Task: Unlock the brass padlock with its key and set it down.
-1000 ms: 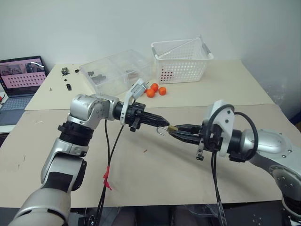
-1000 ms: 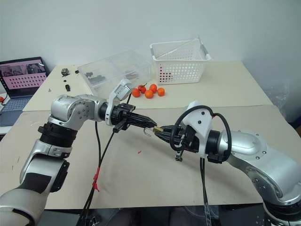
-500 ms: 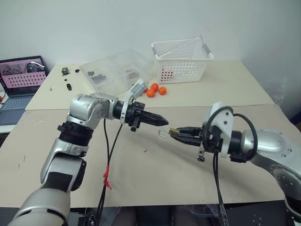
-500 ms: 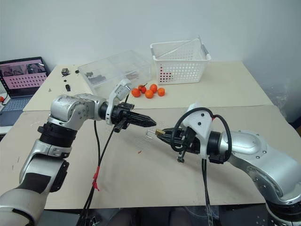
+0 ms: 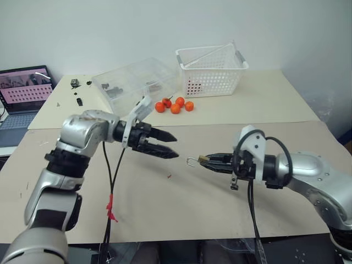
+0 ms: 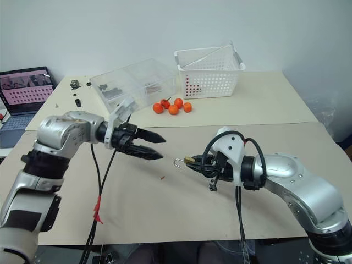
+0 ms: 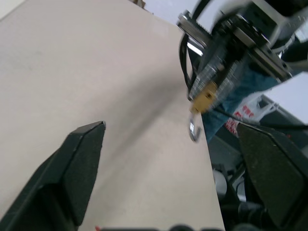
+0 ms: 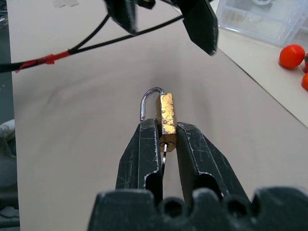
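Note:
The small brass padlock [image 8: 166,114] is held above the tan table with my right gripper [image 5: 212,161] shut on its gold body. Its silvery shackle [image 5: 191,161] points left toward the other arm, and one end stands free like a hook. The key [image 8: 164,162] is a thin silvery bit in the lock's underside, between the right fingers [image 8: 144,149]. My left gripper [image 5: 175,147] is open and empty, a short way left of the padlock, fingertips aimed at it. The left wrist view shows the padlock [image 7: 206,98] ahead of the spread fingers [image 7: 82,163].
Several small tomatoes [image 5: 175,106] lie behind the arms, next to a clear plastic box [image 5: 132,82] and a white basket [image 5: 212,70]. A laptop [image 5: 25,91] stands at the far left. A tiny red speck [image 5: 169,176] lies on the table. Black cables with red tape [image 5: 111,201] hang from the left arm.
My left gripper, shut at the shackle before, has opened and drawn back to the left. The right gripper has sunk a little with the padlock in it.

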